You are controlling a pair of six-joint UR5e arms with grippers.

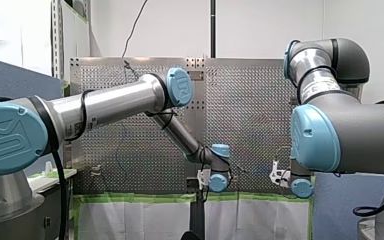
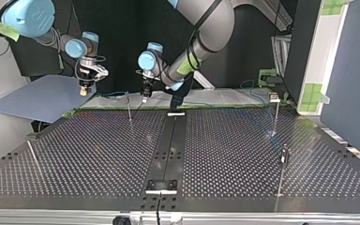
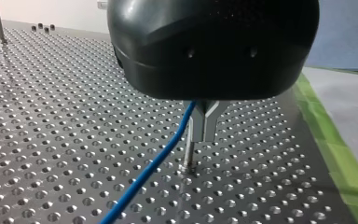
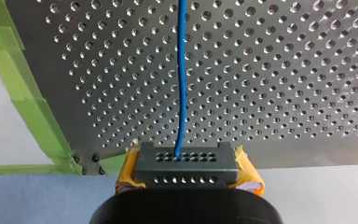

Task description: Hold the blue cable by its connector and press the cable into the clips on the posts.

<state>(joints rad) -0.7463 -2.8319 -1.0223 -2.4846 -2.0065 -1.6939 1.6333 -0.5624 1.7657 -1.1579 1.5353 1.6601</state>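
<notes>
My right end effector [image 4: 186, 169] is clamped on the connector [image 4: 185, 163], with a yellow pad [image 4: 126, 170] on either side of it. In the top view it hangs off the far left corner of the table [image 2: 98, 154]. The cable [image 4: 181, 93] leaves the connector straight ahead, so in the top view its long axis runs left to right along the table's far edge, toward my left end effector [image 3: 204, 126]. That one's metal fingers [image 3: 198, 126] are closed together, and the cable seems to be pinched high between them before it drops away to the table.

A post [image 3: 189, 156] stands just beyond and below those fingertips. In the top view it lies between the two end effectors, closer to my left one. Whether the cable sits in its clip is too small to tell. As I judge it, the coming move depends on the stretch of cable between the two grips lying across the post's top. My left arm, being nearer, is the one placed to press it down.
</notes>
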